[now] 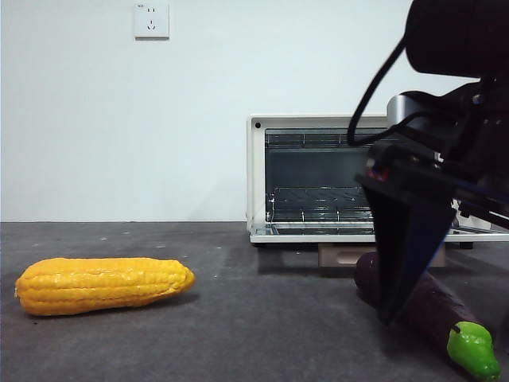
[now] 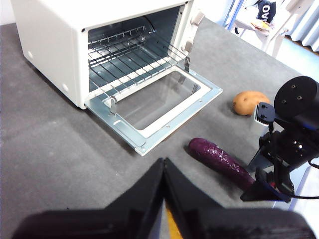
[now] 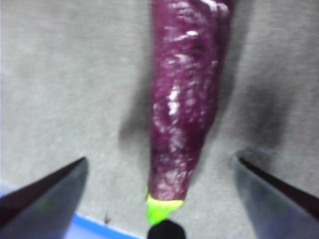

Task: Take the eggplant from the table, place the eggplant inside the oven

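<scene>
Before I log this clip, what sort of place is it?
Likely a lab tabletop staged as a mock kitchen: a toaster oven with its door open, a toy eggplant and corn cob on a grey table, and a bare white wall with one socket.

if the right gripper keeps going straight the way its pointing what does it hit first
Most likely the eggplant: the right gripper points down at it, open fingers on either side. Height above it is unclear.

Eggplant point(image 1: 433, 306) before oven point(image 1: 318, 179), on table point(image 1: 238, 318)
</scene>
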You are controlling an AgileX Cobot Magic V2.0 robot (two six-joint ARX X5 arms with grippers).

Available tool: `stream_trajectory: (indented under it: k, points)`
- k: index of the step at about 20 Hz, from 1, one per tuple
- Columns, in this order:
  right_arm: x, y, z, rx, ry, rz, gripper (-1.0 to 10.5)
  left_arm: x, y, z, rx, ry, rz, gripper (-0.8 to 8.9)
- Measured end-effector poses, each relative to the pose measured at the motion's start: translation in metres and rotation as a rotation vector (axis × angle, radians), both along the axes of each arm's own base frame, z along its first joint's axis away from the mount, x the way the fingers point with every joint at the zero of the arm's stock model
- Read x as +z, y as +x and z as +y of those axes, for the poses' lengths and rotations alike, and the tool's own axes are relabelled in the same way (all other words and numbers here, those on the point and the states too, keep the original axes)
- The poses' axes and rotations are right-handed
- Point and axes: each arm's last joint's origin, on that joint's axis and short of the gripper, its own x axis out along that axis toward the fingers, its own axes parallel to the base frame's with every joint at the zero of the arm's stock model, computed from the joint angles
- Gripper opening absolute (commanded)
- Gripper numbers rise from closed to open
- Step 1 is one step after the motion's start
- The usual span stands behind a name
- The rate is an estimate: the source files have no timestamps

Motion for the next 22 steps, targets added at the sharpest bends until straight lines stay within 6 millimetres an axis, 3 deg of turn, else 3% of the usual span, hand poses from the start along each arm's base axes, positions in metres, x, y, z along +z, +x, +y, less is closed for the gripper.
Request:
stream_trajectory:
  k: [5, 13, 22]
  points:
    - [-0.005, -0.002, 0.009, -0.005, -0.085, -0.037, 1.3, -0.001, -0.001, 0.0, -0.007, 0.011, 0.0, -0.06]
    - [-0.002, -0.01, 0.012, 0.019, -0.162, -0.039, 1.2, -0.001, -0.001, 0.0, -0.008, 0.014, -0.001, -0.06]
    - [0.069, -0.016, 0.006, -0.008, -0.091, -0.182, 0.9, -0.002, -0.001, 0.0, -0.01, 0.017, 0.004, -0.06]
